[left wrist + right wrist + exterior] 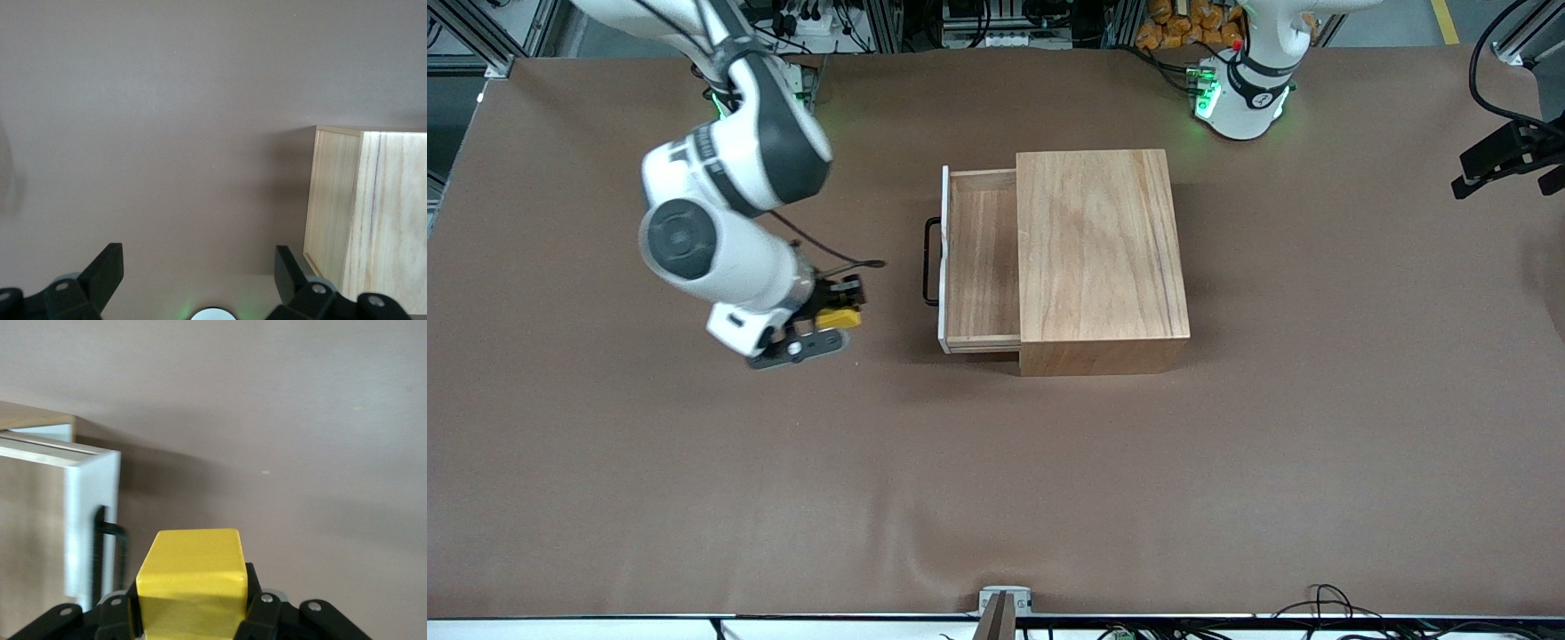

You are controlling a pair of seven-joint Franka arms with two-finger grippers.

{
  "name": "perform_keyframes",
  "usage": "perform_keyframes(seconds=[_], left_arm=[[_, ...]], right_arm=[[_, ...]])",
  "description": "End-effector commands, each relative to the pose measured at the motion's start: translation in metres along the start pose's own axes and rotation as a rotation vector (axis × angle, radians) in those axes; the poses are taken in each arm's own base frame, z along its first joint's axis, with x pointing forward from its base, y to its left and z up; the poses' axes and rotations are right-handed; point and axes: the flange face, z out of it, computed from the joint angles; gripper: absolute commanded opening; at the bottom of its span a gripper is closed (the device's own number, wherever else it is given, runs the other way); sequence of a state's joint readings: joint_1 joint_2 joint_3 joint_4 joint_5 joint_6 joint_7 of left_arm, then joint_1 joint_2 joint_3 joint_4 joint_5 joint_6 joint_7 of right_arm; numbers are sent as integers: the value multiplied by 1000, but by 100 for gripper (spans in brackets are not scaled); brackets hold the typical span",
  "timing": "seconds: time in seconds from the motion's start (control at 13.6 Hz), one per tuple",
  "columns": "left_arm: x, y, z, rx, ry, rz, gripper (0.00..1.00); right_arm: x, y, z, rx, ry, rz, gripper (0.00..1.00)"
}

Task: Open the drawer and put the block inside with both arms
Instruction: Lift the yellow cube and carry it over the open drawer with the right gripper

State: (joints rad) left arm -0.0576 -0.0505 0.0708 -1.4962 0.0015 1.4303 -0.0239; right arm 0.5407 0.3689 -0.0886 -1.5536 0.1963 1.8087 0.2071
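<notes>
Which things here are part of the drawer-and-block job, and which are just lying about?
Part of the job:
- drawer, pulled out of the box
- block, held in the right gripper over the table, beside the drawer front
- left gripper, jaws open, waiting at the left arm's end of the table

Lying about:
- orange items past the table edge by the left arm's base
- cables along the near edge

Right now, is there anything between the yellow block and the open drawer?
No. In the front view only bare brown table lies between the block, held in the right claw, and the drawer with its black handle.
</notes>
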Motion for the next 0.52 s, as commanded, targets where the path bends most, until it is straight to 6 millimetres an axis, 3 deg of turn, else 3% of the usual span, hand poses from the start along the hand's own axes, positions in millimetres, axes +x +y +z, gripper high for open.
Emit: perform_keyframes(seconds=[0.0,0.22,0.44], left_arm=[[0,2,-3,3,9,21,100],[-1,3,-4,3,12,23,100],[-1,4,-4,3,12,24,100]], right_arm=[[-9,-59,15,12,22,48,3],[-26,-123,45,10,41,46,3],[-38,-156,67,5,43,49,4]])
